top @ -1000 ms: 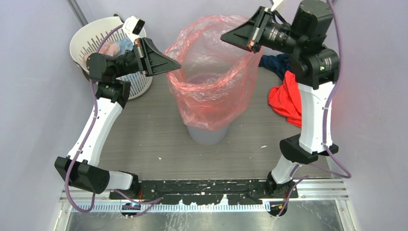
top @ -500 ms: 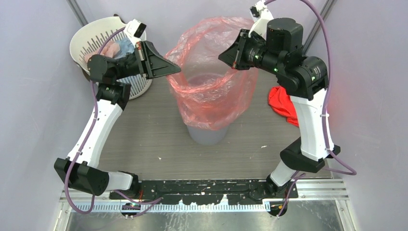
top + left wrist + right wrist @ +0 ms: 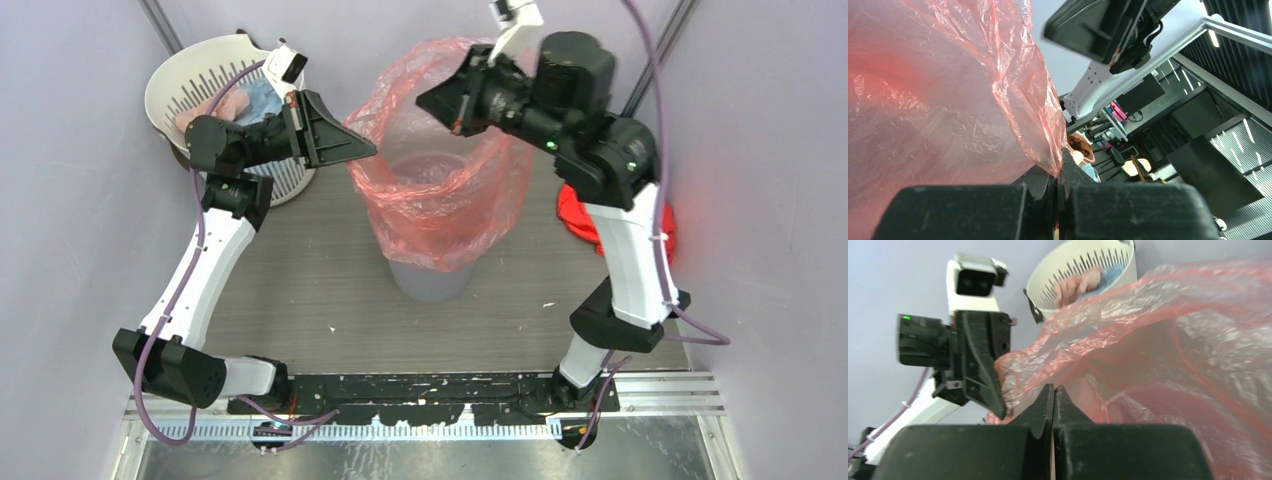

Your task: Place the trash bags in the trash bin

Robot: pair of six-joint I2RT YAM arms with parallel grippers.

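Trash bags (image 3: 440,205): no legible text.
Trash bin (image 3: 432,285): no legible label.
Laundry basket (image 3: 168,78): no legible brand.
Numbers, signs: none readable.

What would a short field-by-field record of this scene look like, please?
bin: grey, central, only its base uncovered
bag: red film, mouth open, draped over the bin
left tool: shut, pinching the bag's left rim
right tool: shut, above the bag's mouth; grip unclear
basket: white, far left, holding cloths
red cloth: far right, partly hidden
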